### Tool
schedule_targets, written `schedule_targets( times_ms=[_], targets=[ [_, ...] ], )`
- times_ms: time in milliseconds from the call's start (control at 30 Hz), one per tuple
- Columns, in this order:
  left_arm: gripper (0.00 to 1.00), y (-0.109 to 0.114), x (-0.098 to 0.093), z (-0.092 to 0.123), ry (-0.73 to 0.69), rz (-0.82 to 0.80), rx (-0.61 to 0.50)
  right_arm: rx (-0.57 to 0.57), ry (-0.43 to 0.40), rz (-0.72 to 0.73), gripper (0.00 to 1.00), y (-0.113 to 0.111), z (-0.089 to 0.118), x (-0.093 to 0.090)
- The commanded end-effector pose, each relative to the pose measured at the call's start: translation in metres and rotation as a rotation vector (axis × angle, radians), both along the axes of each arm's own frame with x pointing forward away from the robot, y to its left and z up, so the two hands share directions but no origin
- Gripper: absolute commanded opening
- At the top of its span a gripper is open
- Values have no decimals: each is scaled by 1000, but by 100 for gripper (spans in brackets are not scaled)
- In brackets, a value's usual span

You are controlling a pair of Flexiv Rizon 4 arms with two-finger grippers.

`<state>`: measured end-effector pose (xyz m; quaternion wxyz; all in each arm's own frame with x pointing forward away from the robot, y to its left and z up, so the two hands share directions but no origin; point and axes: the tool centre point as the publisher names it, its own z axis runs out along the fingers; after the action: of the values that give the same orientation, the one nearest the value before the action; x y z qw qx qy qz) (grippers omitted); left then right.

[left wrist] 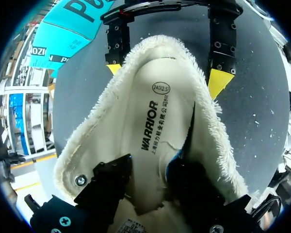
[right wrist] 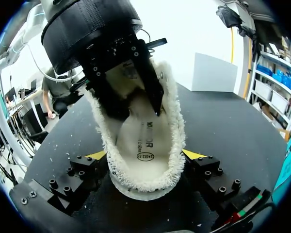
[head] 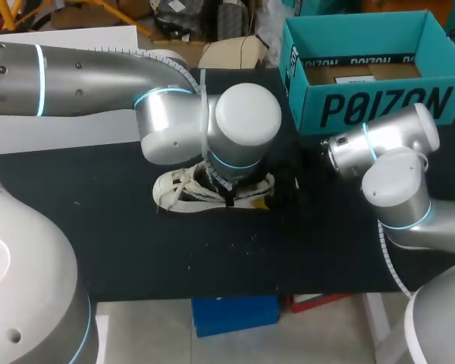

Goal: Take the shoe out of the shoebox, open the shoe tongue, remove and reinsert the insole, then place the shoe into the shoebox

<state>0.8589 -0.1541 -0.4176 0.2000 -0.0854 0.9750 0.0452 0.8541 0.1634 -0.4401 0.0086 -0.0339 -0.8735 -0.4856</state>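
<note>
A cream fleece-lined shoe lies on its sole on the black table, heel toward my right arm. My right gripper straddles the heel, and its yellow fingertips press against both sides of the shoe. My left gripper comes down from above, and its black fingers stand apart inside the shoe's mouth. Under them lies the printed insole, with one long edge lifted beside a finger. The left gripper's black tips are in the shoe. In the head view the left wrist covers the shoe's opening.
The open teal shoebox stands at the table's far right, behind my right arm. White fluff specks lie scattered on the black table mat. Bare mat stretches to the left of the shoe and in front of it.
</note>
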Motion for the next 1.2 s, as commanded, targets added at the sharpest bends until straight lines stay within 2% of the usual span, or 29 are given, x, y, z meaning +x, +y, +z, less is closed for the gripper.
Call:
schedule_targets(
  times_ms=[33,400,533,567,600,633,667,1000,1133,1200],
  targets=[
    [45,4,3,-6,-26,-11,-12,-2,1,0,0,0,-3,1],
    [44,8,9,-15,-27,-1,-36,-2,1,0,0,0,-3,1],
    [40,8,10,-19,-22,-5,-31,-2,1,0,0,0,-3,1],
    [34,8,9,-21,-20,-9,-22,-2,1,0,0,0,-3,1],
    [16,7,9,-21,-18,-11,-22,-2,1,0,0,0,-3,1],
    [2,7,9,-21,-16,-12,-23,-2,1,0,0,0,-3,1],
    [0,6,8,-21,-10,-17,-21,-2,1,0,0,0,-3,1],
    [0,4,-4,-2,73,-82,-59,-2,1,0,0,0,-3,1],
    [0,7,-5,6,142,-122,-110,-2,1,0,0,0,-3,1],
    [0,9,-4,9,187,-151,-179,-2,1,0,0,0,-3,1]
  ],
)
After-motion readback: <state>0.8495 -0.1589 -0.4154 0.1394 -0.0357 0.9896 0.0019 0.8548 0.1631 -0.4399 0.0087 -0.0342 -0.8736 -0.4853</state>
